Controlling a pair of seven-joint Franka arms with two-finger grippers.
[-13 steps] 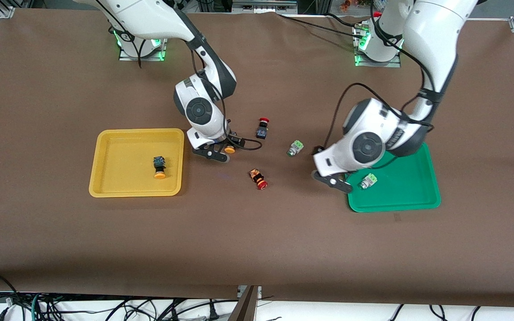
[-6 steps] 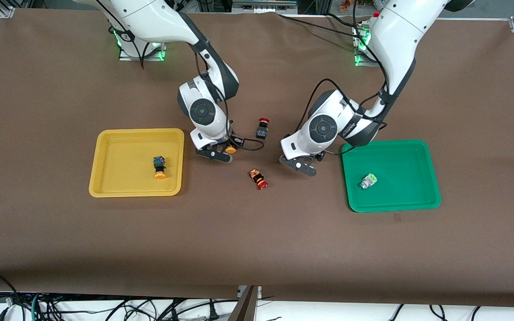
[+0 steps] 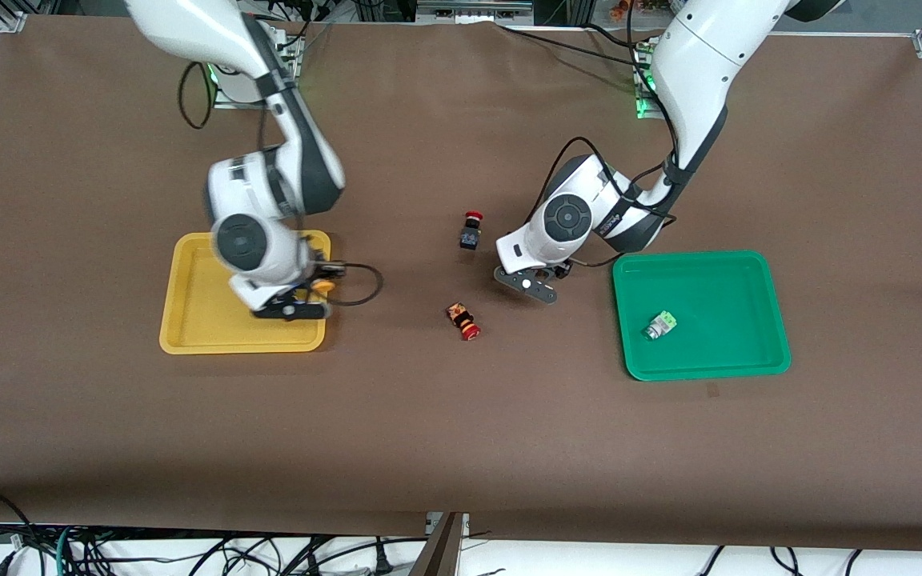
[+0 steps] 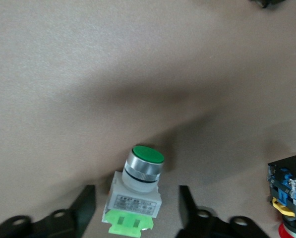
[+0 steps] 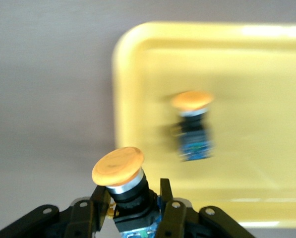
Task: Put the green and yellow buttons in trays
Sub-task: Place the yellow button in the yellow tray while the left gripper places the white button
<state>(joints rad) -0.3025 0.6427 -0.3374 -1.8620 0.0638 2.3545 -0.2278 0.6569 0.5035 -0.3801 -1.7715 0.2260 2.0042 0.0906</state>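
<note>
My right gripper point(image 3: 310, 294) is shut on a yellow-capped button point(image 5: 122, 171) and holds it over the yellow tray's point(image 3: 189, 320) rim at the end toward the table's middle. A second yellow-capped button point(image 5: 193, 124) lies in that yellow tray point(image 5: 266, 163); the arm hides it in the front view. My left gripper point(image 3: 537, 282) is open, low over the table beside the green tray point(image 3: 717, 360). Its fingers point(image 4: 83, 206) stand apart on both sides of a green button point(image 4: 138, 188) that lies on the cloth. Another green button point(image 3: 659, 325) lies in the green tray.
Two red-capped switches lie on the brown cloth between the trays: one point(image 3: 471, 230) farther from the front camera, one point(image 3: 463, 320) nearer. The farther one also shows in the left wrist view point(image 4: 289, 198), close to my left gripper.
My right arm has carried the yellow-capped button from the table's middle to the yellow tray's rim. My left arm has moved from the green tray to the green button on the cloth.
</note>
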